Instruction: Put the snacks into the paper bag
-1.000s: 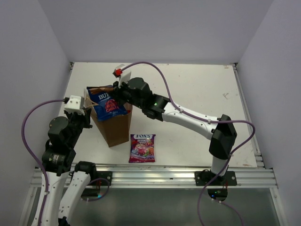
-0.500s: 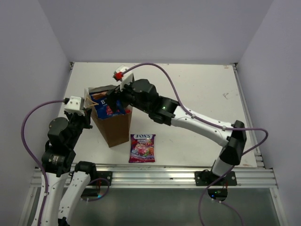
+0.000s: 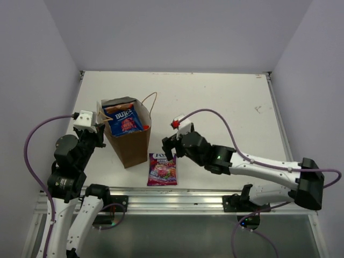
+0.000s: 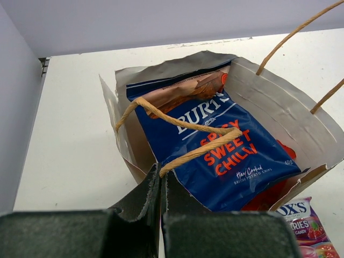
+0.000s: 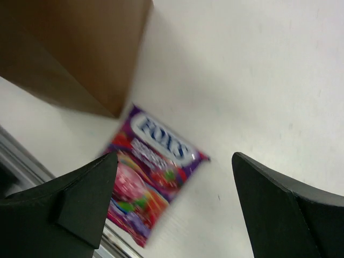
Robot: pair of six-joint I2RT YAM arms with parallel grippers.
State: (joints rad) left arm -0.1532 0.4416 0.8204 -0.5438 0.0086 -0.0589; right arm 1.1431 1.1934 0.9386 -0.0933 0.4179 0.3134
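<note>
Fox's packet (image 3: 162, 169) beside the paper bag (image 3: 131, 146)
Open right tool (image 3: 168, 147) may skid the glossy packet away; left tool (image 4: 161, 180) pinches the bag's rim.

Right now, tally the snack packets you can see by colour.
Blue: 1, the Burts packet, inside the paper bag.
Purple-pink: 1, the Fox's packet, flat on the table.
Red-orange packet: at least 1, mostly hidden by the Burts packet.
Total: 3 packets visible.
</note>
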